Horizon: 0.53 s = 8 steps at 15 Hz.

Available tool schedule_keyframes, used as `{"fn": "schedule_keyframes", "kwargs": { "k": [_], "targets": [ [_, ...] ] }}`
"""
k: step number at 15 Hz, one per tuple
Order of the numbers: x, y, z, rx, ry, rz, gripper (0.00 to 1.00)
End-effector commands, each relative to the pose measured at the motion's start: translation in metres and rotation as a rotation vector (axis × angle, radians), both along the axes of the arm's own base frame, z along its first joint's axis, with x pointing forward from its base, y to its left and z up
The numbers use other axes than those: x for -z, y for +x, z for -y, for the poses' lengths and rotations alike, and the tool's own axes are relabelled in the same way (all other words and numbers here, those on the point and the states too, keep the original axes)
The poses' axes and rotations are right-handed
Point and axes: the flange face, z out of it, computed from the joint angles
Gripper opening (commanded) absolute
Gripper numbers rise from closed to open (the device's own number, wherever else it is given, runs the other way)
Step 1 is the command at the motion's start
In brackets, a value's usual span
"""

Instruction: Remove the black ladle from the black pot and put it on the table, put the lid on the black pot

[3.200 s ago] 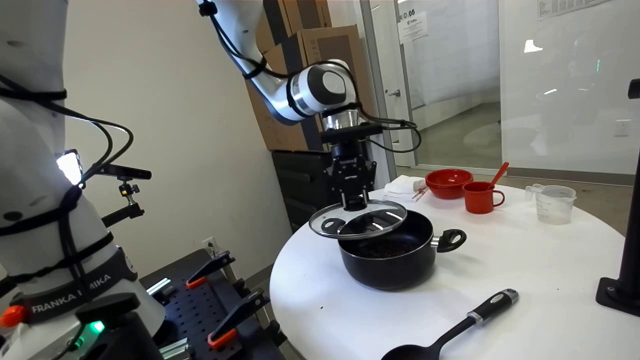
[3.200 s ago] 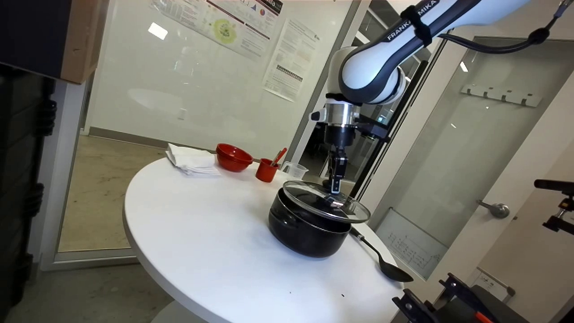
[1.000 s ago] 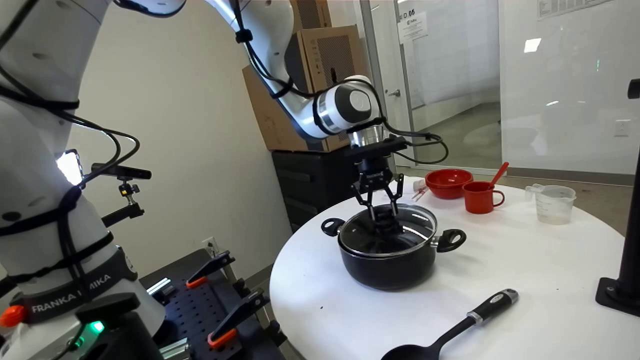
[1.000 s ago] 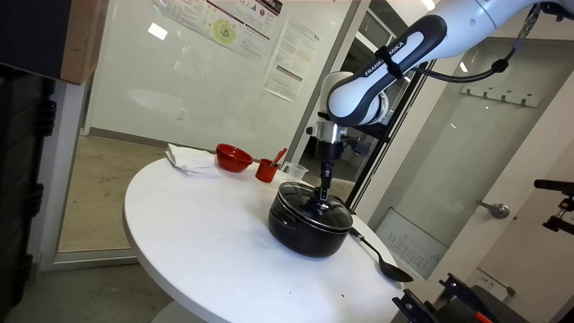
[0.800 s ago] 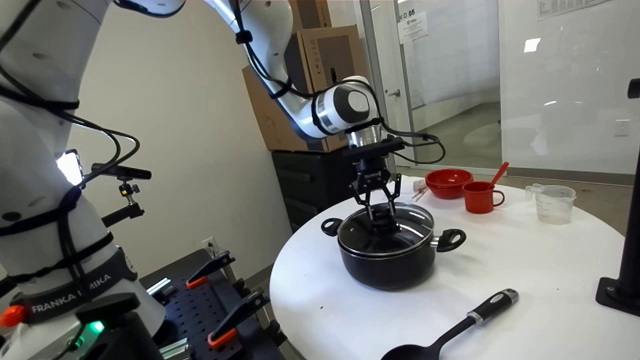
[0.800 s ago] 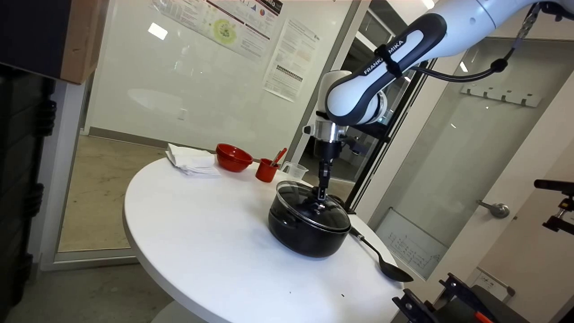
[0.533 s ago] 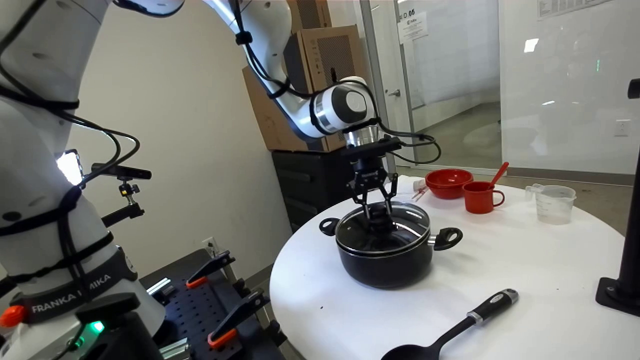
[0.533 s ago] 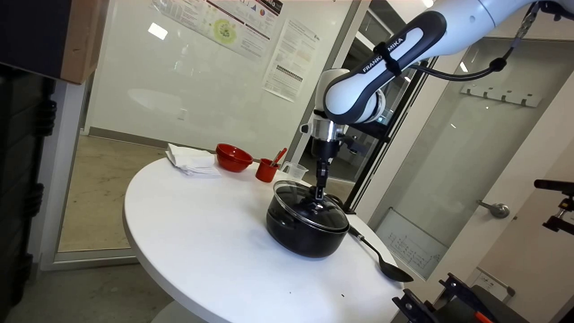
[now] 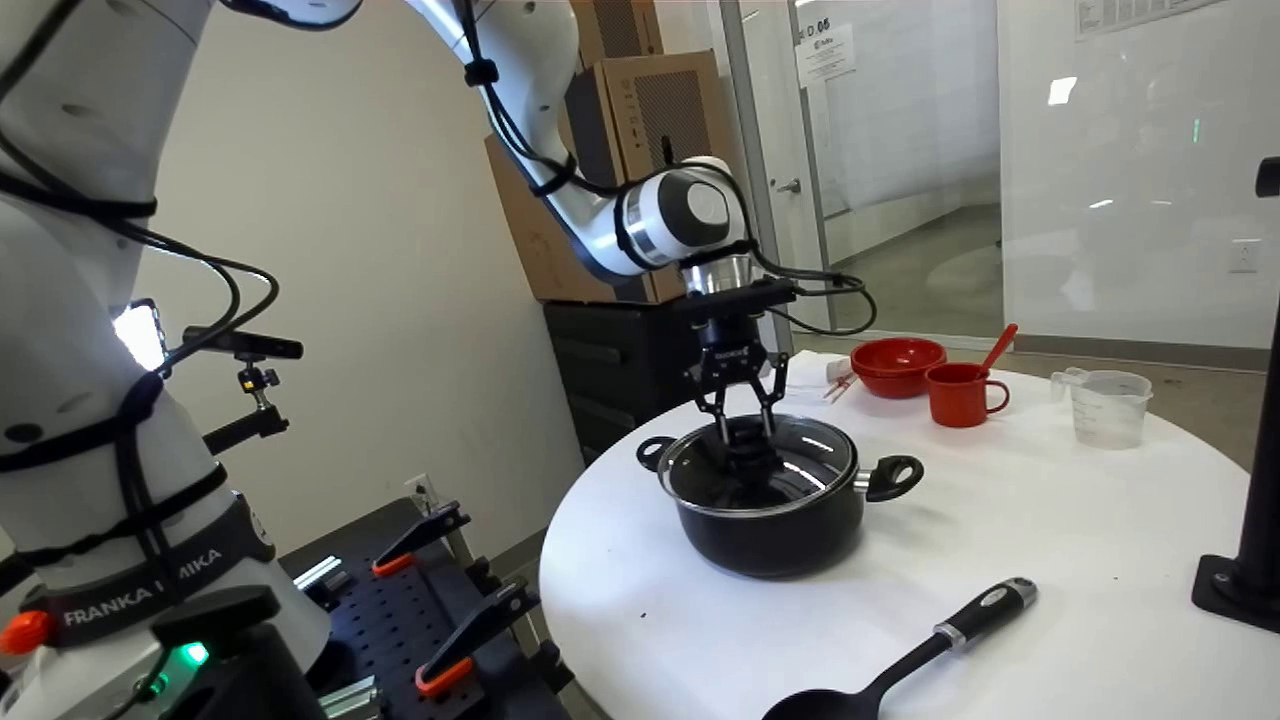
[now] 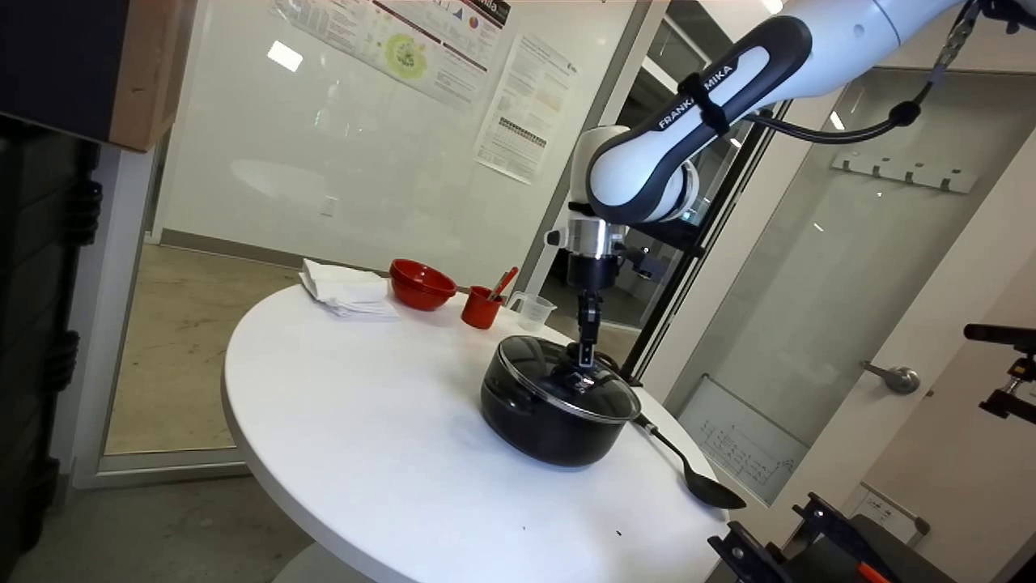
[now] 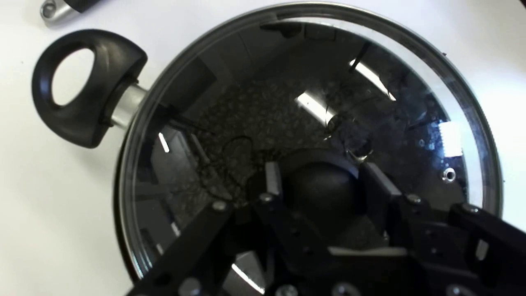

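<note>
- Worktop (image 9: 1050, 520): round, with a plain white top; its curved edge shows in both exterior views.
- Black pot (image 9: 770, 545): wide and low, upright on the worktop, with two dark loop handles (image 9: 884, 482) set on opposite sides. Through the glass over it, the wrist view shows a layer of small dark pieces (image 11: 254, 102) inside.
- Lid (image 11: 271, 123): glass with a paler metal rim, lying over the pot's mouth. In both exterior views its edge juts a little past the pot's rim on one side; whether it sits flush all the way round cannot be told.
- Black ladle (image 9: 910, 664): out of the pot, lying on the worktop near it but apart from it; the end of its handle also shows at the edge of the wrist view.
- Hand (image 9: 746, 430): pointing down over the pot, gripping the lid by its dark knob (image 11: 322, 189), with fingers (image 11: 273, 181) on either side of the knob.
- White folded cloth (image 10: 344, 291): on the worktop, near its rim.
- Red bowls (image 9: 897, 370): two, one nested in the other, beside the cloth.
- Clear measuring jug (image 9: 1108, 412): upright on the worktop, with a handle at its side.
- Red cup (image 9: 957, 397): upright, between the bowls and the jug.
- Red spoon (image 9: 1000, 347): leaning in the cup, its handle rising above the rim.
- Dark specks (image 10: 618, 533): a few, tiny, scattered on the worktop.
</note>
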Motion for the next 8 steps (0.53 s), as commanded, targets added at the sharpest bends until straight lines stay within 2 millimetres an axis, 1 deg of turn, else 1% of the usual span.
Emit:
{"fn": "schedule_keyframes", "kwargs": {
  "k": [1, 2, 3, 4, 5, 6, 7, 8],
  "targets": [
    [-0.014, -0.013, 0.001, 0.004, -0.006, -0.023, 0.57],
    [-0.015, -0.012, 0.003, 0.009, -0.006, -0.016, 0.76],
    [-0.016, -0.012, 0.004, 0.012, -0.002, -0.016, 0.31],
    [-0.019, -0.011, 0.005, 0.012, -0.005, -0.009, 0.35],
    [-0.021, -0.009, 0.007, 0.016, -0.006, 0.000, 0.34],
    [-0.025, -0.007, 0.011, 0.021, -0.009, 0.009, 0.25],
    [-0.027, -0.006, 0.013, 0.026, -0.011, 0.015, 0.19],
    [-0.029, -0.004, 0.016, 0.031, -0.012, 0.021, 0.17]
  ]
}}
